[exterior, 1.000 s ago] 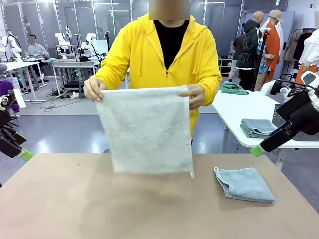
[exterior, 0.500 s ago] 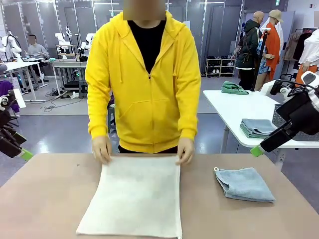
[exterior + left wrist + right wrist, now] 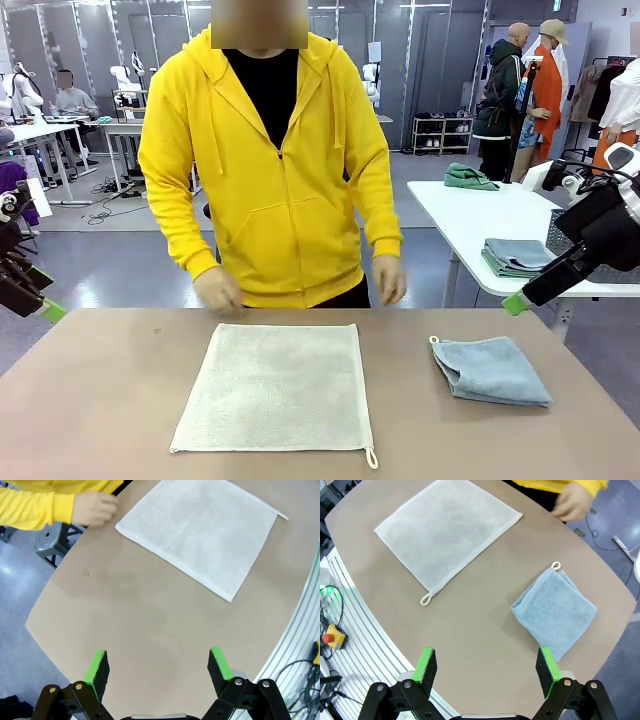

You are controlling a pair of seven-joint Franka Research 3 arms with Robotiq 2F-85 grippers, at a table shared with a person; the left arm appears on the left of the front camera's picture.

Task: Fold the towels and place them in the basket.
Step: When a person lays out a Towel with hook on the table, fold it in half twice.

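A cream towel (image 3: 272,385) lies flat and square on the table (image 3: 100,400), its loop at the robot-side right corner. A folded blue towel (image 3: 492,370) lies near. The left gripper (image 3: 159,667) and right gripper (image 3: 487,667) hover, jaws apart.

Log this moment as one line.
white towel: spread flat | blue towel: folded | person's hands: off towel | left pincer: open, empty | right pincer: open, empty
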